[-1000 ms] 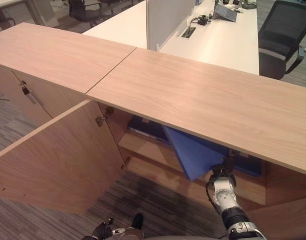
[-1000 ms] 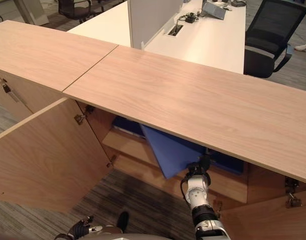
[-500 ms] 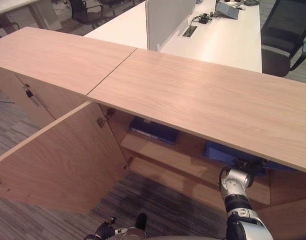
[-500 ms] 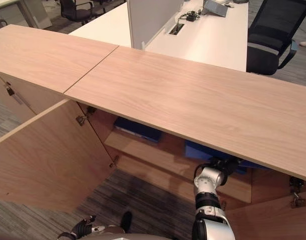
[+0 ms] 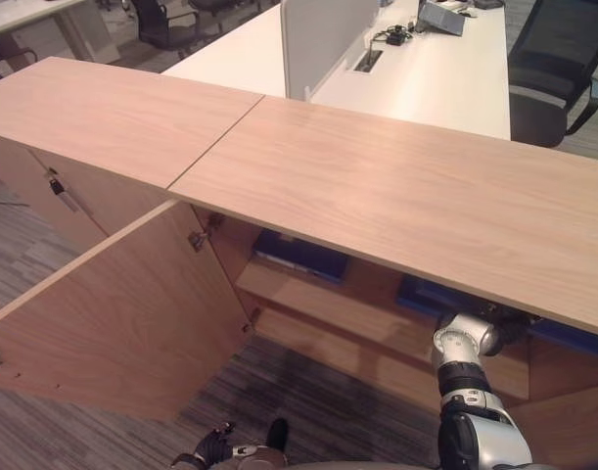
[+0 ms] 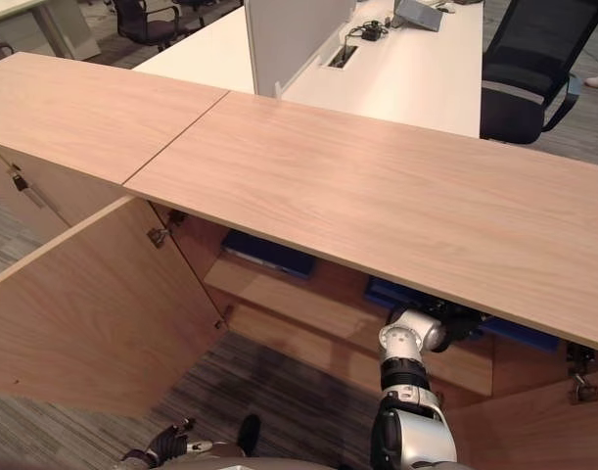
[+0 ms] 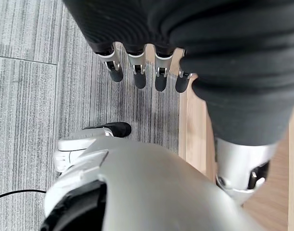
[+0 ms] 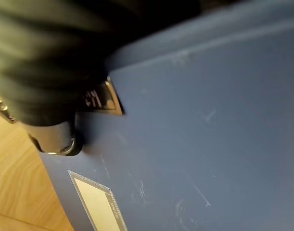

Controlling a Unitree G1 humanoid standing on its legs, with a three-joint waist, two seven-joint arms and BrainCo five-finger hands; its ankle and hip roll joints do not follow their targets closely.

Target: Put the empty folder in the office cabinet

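Note:
The blue folder (image 5: 431, 294) lies flat on the right side of the cabinet's middle shelf (image 5: 318, 299), mostly hidden under the wooden cabinet top (image 5: 377, 186). My right arm reaches in under that top, and the dark cover of my right hand (image 6: 457, 321) rests at the folder's front edge. In the right wrist view the folder's blue face (image 8: 195, 144) with a pale label (image 8: 96, 202) lies right against the hand. My left hand (image 7: 137, 72) hangs low over the carpet with straight fingers, holding nothing.
A second blue folder (image 5: 303, 257) lies further left on the same shelf. The left cabinet door (image 5: 122, 313) stands wide open over the grey carpet; the right door (image 6: 533, 421) is open too. A white desk (image 5: 445, 69) and a black office chair (image 5: 553, 59) stand behind.
The folder was tilted and sticking out of the cabinet; now it lies flat on the shelf under the top. My right arm moved right and deeper inside.

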